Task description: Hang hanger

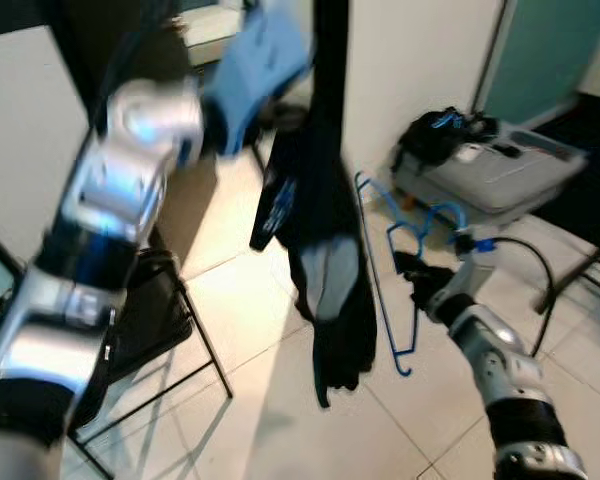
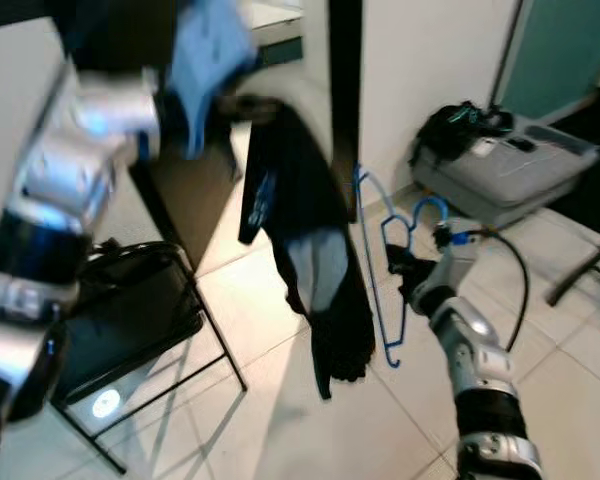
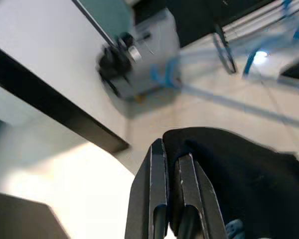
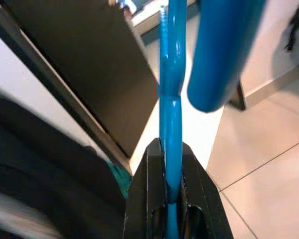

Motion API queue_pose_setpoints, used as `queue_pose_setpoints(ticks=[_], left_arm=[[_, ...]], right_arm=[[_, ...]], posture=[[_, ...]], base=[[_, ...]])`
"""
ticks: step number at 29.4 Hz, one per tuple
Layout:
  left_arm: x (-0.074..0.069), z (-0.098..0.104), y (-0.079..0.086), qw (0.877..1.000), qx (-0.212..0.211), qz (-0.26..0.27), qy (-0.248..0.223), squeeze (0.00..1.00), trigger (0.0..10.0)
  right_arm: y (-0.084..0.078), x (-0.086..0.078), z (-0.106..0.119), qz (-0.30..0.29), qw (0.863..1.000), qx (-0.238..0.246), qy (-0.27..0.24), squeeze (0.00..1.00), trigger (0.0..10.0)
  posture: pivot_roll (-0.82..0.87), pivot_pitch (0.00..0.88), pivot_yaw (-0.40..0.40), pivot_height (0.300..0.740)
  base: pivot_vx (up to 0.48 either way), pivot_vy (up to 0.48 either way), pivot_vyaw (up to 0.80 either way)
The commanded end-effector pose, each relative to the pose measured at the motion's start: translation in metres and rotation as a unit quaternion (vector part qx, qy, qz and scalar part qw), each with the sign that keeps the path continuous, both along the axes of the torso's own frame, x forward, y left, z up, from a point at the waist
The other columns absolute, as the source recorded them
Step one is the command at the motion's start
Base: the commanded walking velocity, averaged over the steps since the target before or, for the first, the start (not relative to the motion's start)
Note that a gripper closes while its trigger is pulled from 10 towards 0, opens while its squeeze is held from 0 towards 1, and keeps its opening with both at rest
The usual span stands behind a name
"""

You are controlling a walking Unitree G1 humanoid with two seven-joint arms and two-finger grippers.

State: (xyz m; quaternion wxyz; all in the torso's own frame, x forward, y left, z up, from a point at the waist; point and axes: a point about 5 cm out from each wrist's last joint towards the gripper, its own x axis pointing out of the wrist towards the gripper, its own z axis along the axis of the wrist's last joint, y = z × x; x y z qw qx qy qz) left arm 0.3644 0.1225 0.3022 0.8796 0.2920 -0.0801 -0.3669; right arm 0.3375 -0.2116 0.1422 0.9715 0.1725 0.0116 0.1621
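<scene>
Right wrist view has the right hand (image 4: 166,209) closed tight on the blue hanger (image 4: 170,114), the blue wire running straight out between the two black fingers (image 4: 144,199). From the head views, the right hand (image 1: 412,268) holds that hanger (image 1: 392,290) low over the tiled floor (image 1: 280,400), its long axis close to upright: one shoulder end points up near the white wall (image 1: 410,70), and the lower corner hangs toward the floor. Just beside it, toward the robot's left, a dark garment (image 1: 330,250) droops from above. The left hand (image 3: 167,199), raised high on its silver arm (image 1: 110,200), has its fingers nearly together and touching dark fabric (image 3: 239,169); whether they grip it I cannot tell. A black folding chair (image 1: 150,320) stands on the left. Farther off, a grey footstool stands on the floor with a black bag (image 1: 435,135) on its near end.
</scene>
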Motion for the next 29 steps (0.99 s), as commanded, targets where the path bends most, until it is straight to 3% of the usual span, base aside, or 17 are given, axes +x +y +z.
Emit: queue_pose_setpoints(ticks=[1, 2, 3, 5, 7, 8, 9, 10, 12, 13, 14, 15, 18, 21, 28, 29], left_arm=[[-0.002, 0.018, 0.001, 0.999, 0.000, 0.009, -0.035, 0.00, 10.0], [-0.001, 0.001, 0.007, 0.999, -0.003, 0.032, -0.014, 0.00, 10.0], [-0.001, 0.001, 0.007, 0.999, -0.003, 0.032, -0.014, 0.00, 10.0], [-0.001, -0.021, 0.021, 0.995, -0.036, 0.089, 0.014, 0.00, 10.0], [-0.001, -0.021, 0.021, 0.995, -0.036, 0.089, 0.014, 0.00, 10.0], [-0.001, -0.023, 0.027, 0.992, -0.056, 0.114, 0.017, 0.00, 10.0], [-0.001, -0.023, 0.027, 0.992, -0.056, 0.114, 0.017, 0.00, 10.0], [0.001, -0.015, 0.035, 0.986, -0.083, 0.146, 0.008, 0.00, 10.0], [0.001, -0.006, 0.034, 0.983, -0.100, 0.152, -0.001, 0.00, 10.0], [0.001, -0.006, 0.034, 0.983, -0.100, 0.152, -0.001, 0.00, 10.0], [0.001, -0.001, 0.031, 0.982, -0.109, 0.151, -0.007, 0.00, 10.0], [0.001, -0.001, 0.031, 0.982, -0.109, 0.151, -0.007, 0.00, 10.0], [0.001, 0.002, 0.028, 0.981, -0.113, 0.155, -0.014, 0.00, 10.0], [0.000, 0.001, 0.027, 0.981, -0.116, 0.156, -0.012, 0.00, 10.0], [-0.001, 0.000, 0.024, 0.981, -0.119, 0.154, -0.008, 0.00, 10.0], [-0.003, 0.001, 0.019, 0.981, -0.125, 0.148, -0.005, 0.00, 10.0]], right_arm=[[0.007, -0.001, -0.002, 0.015, 1.000, 0.009, 0.004, 0.00, 10.0], [0.005, -0.006, 0.002, 0.033, 0.999, 0.017, -0.005, 0.00, 10.0], [0.005, -0.006, 0.002, 0.033, 0.999, 0.017, -0.005, 0.00, 10.0], [-0.015, -0.032, 0.018, 0.109, 0.994, 0.015, -0.024, 0.00, 10.0], [-0.015, -0.032, 0.018, 0.109, 0.994, 0.015, -0.024, 0.00, 10.0], [-0.023, -0.044, 0.024, 0.145, 0.989, 0.000, -0.025, 0.00, 10.0], [-0.023, -0.044, 0.024, 0.145, 0.989, 0.000, -0.025, 0.00, 10.0], [-0.033, -0.067, 0.032, 0.206, 0.977, -0.051, -0.012, 0.00, 10.0], [-0.031, -0.083, 0.033, 0.252, 0.964, -0.085, 0.008, 0.00, 10.0], [-0.031, -0.083, 0.033, 0.252, 0.964, -0.085, 0.008, 0.00, 10.0], [-0.020, -0.097, 0.033, 0.301, 0.948, -0.104, 0.023, 0.00, 10.0], [-0.020, -0.097, 0.033, 0.301, 0.948, -0.104, 0.023, 0.00, 10.0], [0.005, -0.118, 0.034, 0.386, 0.914, -0.121, 0.041, 0.00, 10.0], [0.013, -0.121, 0.034, 0.399, 0.907, -0.132, 0.039, 0.00, 10.0], [0.020, -0.117, 0.035, 0.396, 0.909, -0.127, 0.032, 0.00, 10.0], [0.026, -0.111, 0.036, 0.391, 0.911, -0.130, 0.023, 0.00, 10.0]], posture=[[0.02, 0.052, 0.059, 0.740], [0.01, 0.050, 0.051, 0.740], [0.01, 0.050, 0.051, 0.740], [0.00, 0.057, 0.040, 0.740], [0.00, 0.057, 0.040, 0.740], [0.00, 0.059, 0.041, 0.740], [0.00, 0.059, 0.041, 0.740], [-0.02, 0.057, 0.042, 0.740], [-0.03, 0.056, 0.042, 0.740], [-0.03, 0.056, 0.042, 0.740], [-0.04, 0.052, 0.045, 0.740], [-0.04, 0.052, 0.045, 0.740], [-0.05, 0.050, 0.048, 0.740], [-0.05, 0.049, 0.049, 0.740], [-0.05, 0.046, 0.048, 0.740], [-0.04, 0.042, 0.038, 0.740]], base=[[0.000, 0.000, -0.80], [0.000, 0.000, -0.80], [0.000, 0.000, -0.80], [0.000, 0.000, -0.80], [0.000, 0.000, -0.80], [0.000, 0.000, -0.80], [0.000, 0.000, -0.80], [0.000, 0.000, 0.00], [0.000, 0.000, 0.00], [0.000, 0.000, 0.00], [0.000, 0.000, 0.00], [0.000, 0.000, 0.00], [0.000, 0.000, 0.00], [0.000, 0.000, 0.00], [0.000, 0.000, 0.00], [0.000, 0.000, 0.00]])
